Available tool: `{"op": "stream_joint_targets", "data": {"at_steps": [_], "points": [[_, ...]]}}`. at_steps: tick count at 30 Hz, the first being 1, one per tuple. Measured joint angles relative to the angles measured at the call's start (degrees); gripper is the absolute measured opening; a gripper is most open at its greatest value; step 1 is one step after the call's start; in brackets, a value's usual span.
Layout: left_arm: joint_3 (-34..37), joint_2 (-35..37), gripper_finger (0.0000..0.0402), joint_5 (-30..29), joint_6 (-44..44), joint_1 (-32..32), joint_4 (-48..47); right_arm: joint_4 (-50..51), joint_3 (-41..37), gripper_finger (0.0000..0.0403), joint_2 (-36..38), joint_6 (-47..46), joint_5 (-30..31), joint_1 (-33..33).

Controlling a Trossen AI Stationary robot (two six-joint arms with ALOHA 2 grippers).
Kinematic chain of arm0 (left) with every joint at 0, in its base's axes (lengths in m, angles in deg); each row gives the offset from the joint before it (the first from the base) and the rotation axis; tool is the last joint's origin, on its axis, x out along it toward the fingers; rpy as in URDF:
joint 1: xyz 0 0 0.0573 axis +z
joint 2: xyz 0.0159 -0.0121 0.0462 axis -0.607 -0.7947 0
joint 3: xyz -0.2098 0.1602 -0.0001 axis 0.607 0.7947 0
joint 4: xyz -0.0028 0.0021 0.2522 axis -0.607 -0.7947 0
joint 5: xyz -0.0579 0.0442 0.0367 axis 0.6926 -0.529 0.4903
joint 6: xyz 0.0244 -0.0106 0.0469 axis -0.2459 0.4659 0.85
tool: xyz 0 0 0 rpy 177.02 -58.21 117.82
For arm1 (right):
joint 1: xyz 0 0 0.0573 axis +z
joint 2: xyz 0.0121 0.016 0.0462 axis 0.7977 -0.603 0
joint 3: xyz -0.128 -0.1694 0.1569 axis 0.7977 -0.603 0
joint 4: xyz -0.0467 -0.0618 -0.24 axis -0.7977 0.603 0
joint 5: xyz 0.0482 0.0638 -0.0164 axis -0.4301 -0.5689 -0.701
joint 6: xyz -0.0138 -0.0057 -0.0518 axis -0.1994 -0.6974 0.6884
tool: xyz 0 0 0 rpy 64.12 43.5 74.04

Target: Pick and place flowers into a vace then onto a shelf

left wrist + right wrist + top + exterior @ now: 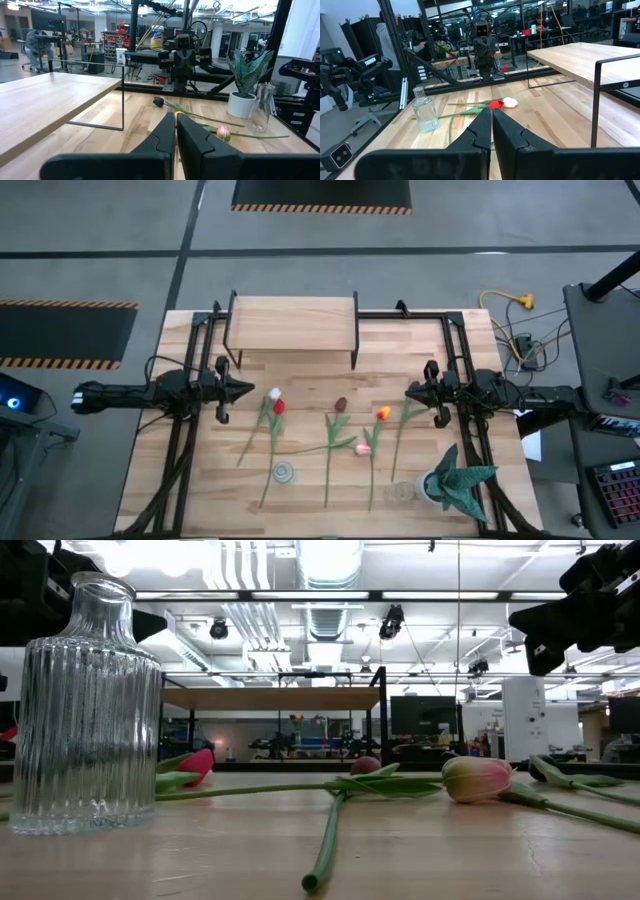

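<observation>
Several artificial tulips lie flat on the wooden table between the arms: white [274,394], red [279,407], maroon [341,404], orange [382,413] and pink [363,449], with most of their stems running toward the near edge. A clear ribbed vase [284,472] stands near the front, close up in the low view [85,705]. The shelf [293,325] stands at the far middle. My left gripper [248,390] hovers shut to the left of the flowers, its own view [176,132] showing the fingers together. My right gripper [410,392] hovers shut to their right [491,125].
A second clear vase [402,492] stands beside a spiky green plant in a white pot [455,480] at the near right. Black frame rails [190,430] run along both sides of the table. A person sits in the room behind [39,42].
</observation>
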Motion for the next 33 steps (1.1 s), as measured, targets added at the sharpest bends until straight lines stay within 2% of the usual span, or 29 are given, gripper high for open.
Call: {"op": "stream_joint_targets", "data": {"at_steps": [23, 27, 30, 33], "points": [[0.0, 0.0, 0.0, 0.0, 0.0, 0.0, 0.0, -0.4, 0.0, 0.0009, 0.0, -0.2, 0.0, 0.0], [0.0, 0.0, 0.0, 0.0, 0.0, 0.0, 0.0, -1.6, 0.0, 0.0009, 0.0, -7.7, 0.3, 0.0], [0.0, 0.0, 0.0, 0.0, 0.0, 0.0, 0.0, -2.0, 0.0, 0.0009, 0.0, -14.3, 6.1, 0.0], [0.0, 0.0, 0.0, 0.0, 0.0, 0.0, 0.0, -1.8, 0.0, 0.0009, 0.0, -27.8, 16.5, 0.0]]}}
